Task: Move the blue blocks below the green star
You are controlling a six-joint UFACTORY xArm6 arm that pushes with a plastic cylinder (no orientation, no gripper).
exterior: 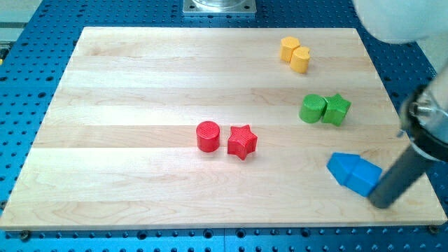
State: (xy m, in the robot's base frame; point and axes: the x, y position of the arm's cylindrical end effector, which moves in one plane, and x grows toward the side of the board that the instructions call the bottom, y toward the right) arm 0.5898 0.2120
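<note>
My tip (382,203) sits low at the view's right, near the table's (140,189) bottom-right corner. The end effector here is just a dark rod w/ no jaws, so nothing to be apart, together or clamped; it only presses. The tip looks to be touching the blue blocks' lower-right edge, tho the exact contact is hard to make out since the rod covers that spot.

Blue blocks (354,172): two pieces pressed together, directly up and to the view's left of the tip (shapes not clear, angular, they read as one wedge-like lump).

Green star (337,109): well above the tip, somewhat to the view's left, almost straight over the blue pair w/ bare wood between. Green cylinder (312,108) touches the star on its left side.

Yellow blocks (295,54): two short cylinder-ish pieces touching each other, far up from the tip near the table's top edge, further left than the greens.

Red star (242,141) and red cylinder (208,136): far to the view's left of the tip and a bit higher, around mid-table, just beside each other, cylinder on the left.

The arm's pale housing fills the view's right edge above the rod, blurred.
</note>
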